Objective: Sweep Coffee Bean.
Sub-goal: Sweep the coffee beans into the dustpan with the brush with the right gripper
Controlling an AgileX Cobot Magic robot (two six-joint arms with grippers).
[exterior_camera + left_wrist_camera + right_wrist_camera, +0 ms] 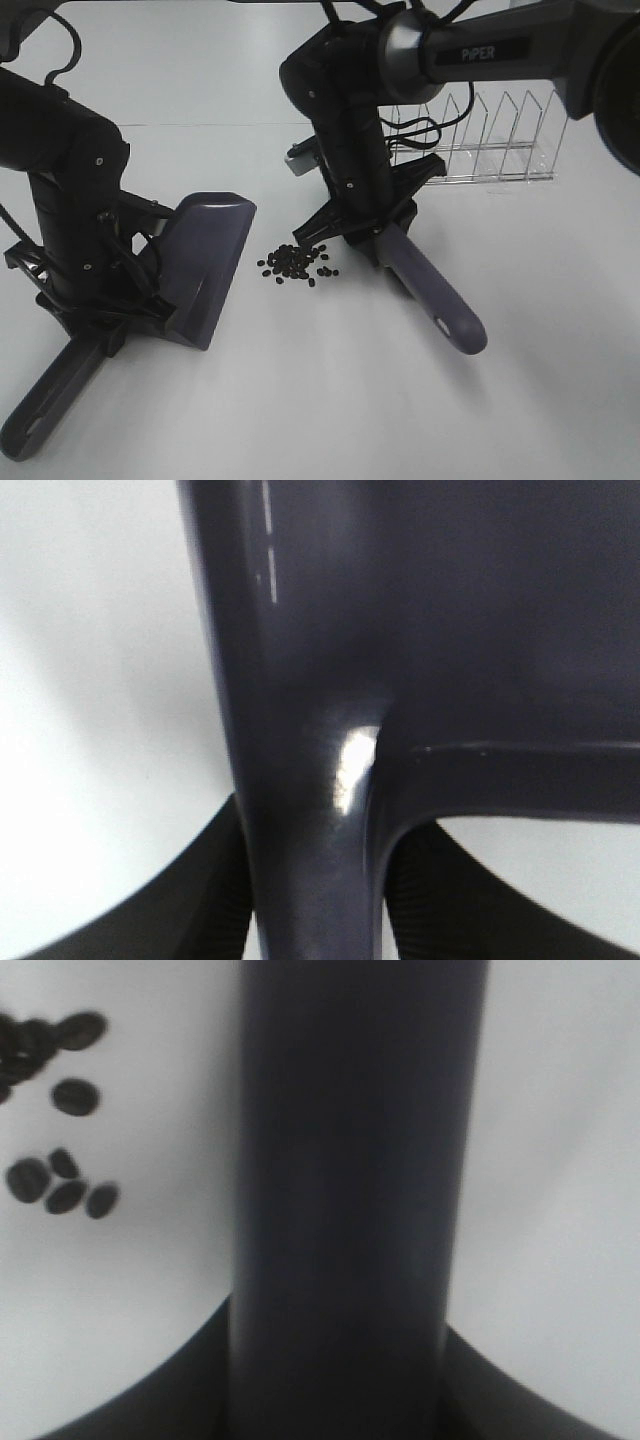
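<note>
Open table (330,400) is seen across the lower middle. The centre is hemmed by the dustpan (210,260) at left and brush (440,300) at right; the upper right is blocked by a wire rack (490,140).

On the worktop (520,400), the coffee bean (298,262) pile lies in the middle, between the dustpan (205,265) on its left and the brush (440,300) on its right. The dustpan is near the pile but apart from it, with its handle running front-left. The brush's handle runs front-right. A wire rack (490,140) stands behind the brush.
</note>
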